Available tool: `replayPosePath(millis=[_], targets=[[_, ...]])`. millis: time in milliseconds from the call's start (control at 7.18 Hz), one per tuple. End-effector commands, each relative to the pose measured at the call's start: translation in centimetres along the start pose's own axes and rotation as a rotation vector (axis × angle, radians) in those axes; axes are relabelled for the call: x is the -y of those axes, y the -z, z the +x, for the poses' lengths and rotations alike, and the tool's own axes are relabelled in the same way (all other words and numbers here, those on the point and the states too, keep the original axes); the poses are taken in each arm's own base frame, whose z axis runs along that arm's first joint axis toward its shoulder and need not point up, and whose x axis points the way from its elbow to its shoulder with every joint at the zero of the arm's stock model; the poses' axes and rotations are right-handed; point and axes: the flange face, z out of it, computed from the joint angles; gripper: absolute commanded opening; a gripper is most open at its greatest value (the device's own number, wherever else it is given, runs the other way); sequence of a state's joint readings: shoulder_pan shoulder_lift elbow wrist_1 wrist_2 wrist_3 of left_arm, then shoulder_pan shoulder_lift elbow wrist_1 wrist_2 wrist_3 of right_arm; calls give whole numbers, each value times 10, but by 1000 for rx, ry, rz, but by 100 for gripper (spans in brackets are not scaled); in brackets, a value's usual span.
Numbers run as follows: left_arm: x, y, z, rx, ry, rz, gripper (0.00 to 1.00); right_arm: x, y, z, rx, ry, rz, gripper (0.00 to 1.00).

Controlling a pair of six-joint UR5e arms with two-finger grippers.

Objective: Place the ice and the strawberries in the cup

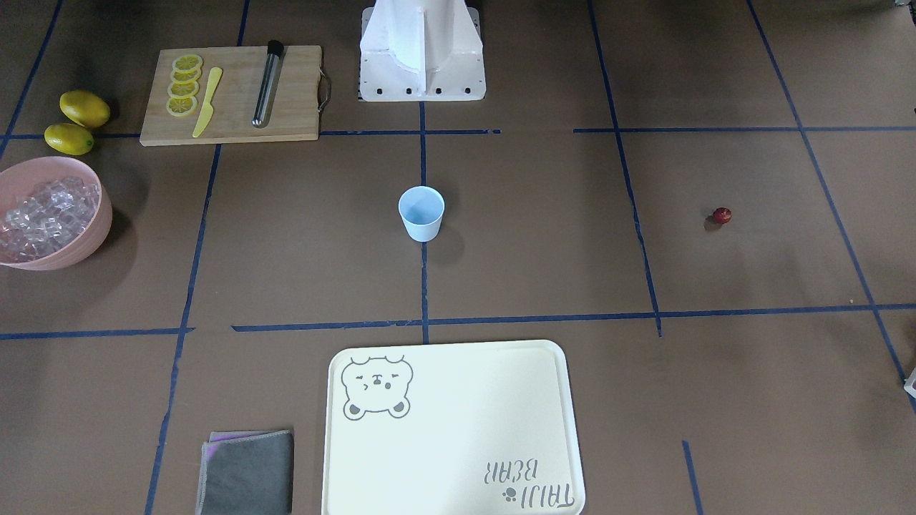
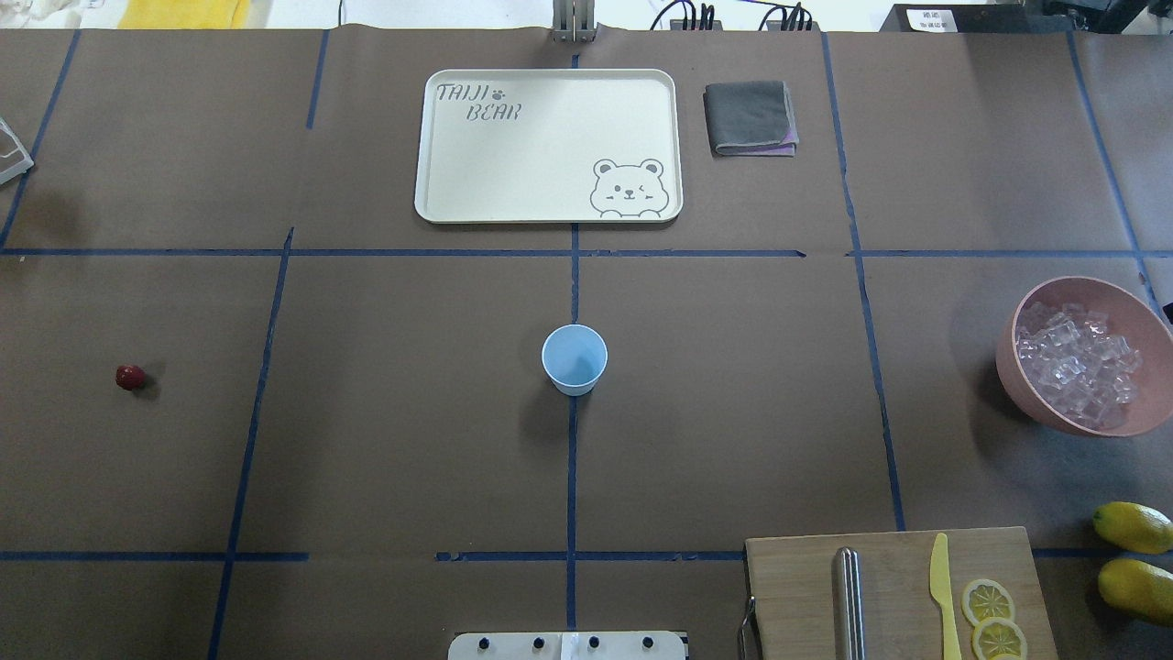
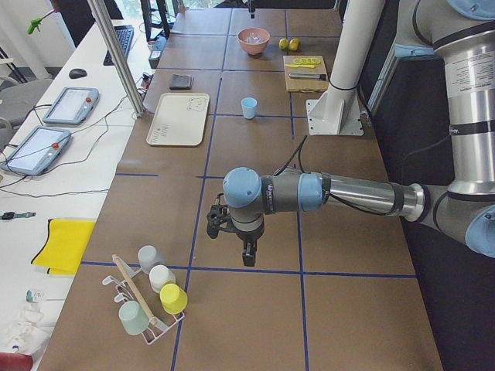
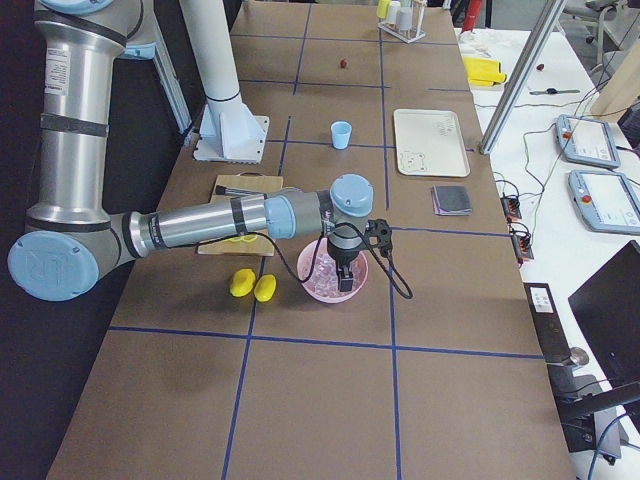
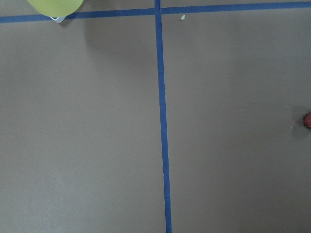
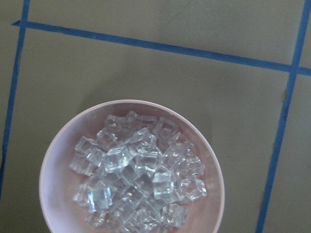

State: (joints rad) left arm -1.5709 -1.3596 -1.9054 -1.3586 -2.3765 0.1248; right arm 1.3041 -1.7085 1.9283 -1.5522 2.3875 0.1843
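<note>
The pale-blue cup (image 2: 574, 358) stands upright and empty at the table's middle, also in the front view (image 1: 421, 213). The dark-red strawberry (image 2: 130, 377) lies alone on the robot's left side, at the right edge of the left wrist view (image 5: 307, 120). The clear ice cubes (image 6: 138, 174) are heaped in the pink bowl (image 2: 1017, 367) on the right side. My left gripper (image 3: 246, 256) hangs above the table near the strawberry's area. My right gripper (image 4: 346, 280) hangs over the ice bowl. Neither gripper's fingers show clearly, so I cannot tell whether they are open or shut.
A cream bear tray (image 2: 440, 183) and a folded grey cloth (image 2: 750, 117) lie at the far edge. A wooden board (image 2: 797, 587) holds lemon slices, a yellow knife and a metal tube. Two lemons (image 2: 1134, 527) lie beside it. A rack of cups (image 3: 151, 297) stands at the left end.
</note>
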Motion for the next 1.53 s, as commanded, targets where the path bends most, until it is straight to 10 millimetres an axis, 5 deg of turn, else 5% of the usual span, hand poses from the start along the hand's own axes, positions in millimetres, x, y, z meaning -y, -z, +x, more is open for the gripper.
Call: replayPosePath(millis=[0, 418, 1393], targets=[[1, 0, 0, -1, -1, 1, 100, 1, -30, -49, 40, -43, 18, 99], [0, 0, 0, -1, 2, -1, 100, -5, -64, -79, 14, -47, -1, 98], [2, 2, 2, -1, -4, 4, 100, -8, -91, -66, -2, -70, -54, 91]])
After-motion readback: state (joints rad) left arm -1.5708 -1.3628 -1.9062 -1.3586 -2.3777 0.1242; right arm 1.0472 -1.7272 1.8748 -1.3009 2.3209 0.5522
